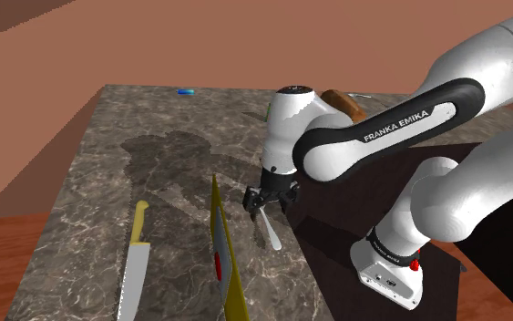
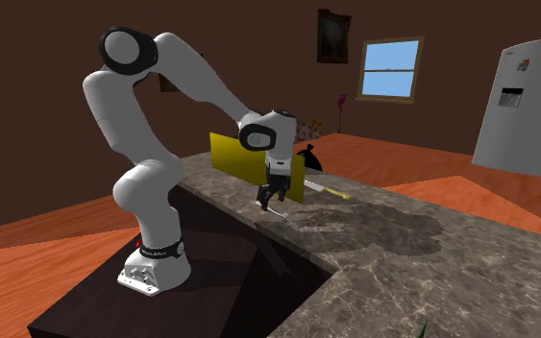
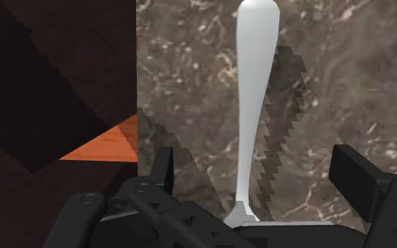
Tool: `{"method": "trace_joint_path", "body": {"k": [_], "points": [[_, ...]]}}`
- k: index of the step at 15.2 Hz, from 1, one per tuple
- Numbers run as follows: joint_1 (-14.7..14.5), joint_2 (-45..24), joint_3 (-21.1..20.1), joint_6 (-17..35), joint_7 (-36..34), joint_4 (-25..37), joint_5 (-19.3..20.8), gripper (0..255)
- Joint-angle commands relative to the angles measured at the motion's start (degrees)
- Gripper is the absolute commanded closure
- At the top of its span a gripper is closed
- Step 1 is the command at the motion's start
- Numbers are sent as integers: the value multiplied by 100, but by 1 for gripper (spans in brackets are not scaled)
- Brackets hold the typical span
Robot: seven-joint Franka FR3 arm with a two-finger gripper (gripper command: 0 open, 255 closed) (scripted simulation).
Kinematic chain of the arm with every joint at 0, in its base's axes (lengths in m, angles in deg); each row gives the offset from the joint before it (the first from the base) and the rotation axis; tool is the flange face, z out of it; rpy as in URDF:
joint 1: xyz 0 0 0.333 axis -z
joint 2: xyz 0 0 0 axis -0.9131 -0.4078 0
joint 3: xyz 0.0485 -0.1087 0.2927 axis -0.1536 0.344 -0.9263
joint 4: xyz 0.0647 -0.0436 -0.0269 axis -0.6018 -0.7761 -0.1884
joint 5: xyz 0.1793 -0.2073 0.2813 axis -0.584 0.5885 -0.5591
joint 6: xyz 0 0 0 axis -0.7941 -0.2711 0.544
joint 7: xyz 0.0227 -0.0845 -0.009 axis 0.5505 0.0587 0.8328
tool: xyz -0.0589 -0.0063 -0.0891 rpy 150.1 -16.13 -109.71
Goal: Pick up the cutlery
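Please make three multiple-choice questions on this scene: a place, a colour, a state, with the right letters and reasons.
1. Where lies the white cutlery piece? A) on the counter near its edge B) on the floor C) in a bowl
2. The handle of the knife is: A) red B) yellow C) blue
3. The gripper is: A) shut on the cutlery B) shut on nothing C) open
Key: 1A, it rests on the marbled stone; 2B, yellow in the shoulder view; 3C, the fingers stand apart beside the piece.
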Motion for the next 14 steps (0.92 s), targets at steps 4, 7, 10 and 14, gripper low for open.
{"method": "trace_joint_path", "body": {"k": [4, 7, 10, 14], "points": [[23, -315, -89, 396, -16, -77, 10, 0], [26, -337, -94, 413, -21, -72, 15, 255], [25, -336, -95, 413, -22, -73, 14, 255], [23, -316, -89, 396, -17, -76, 11, 255]]}}
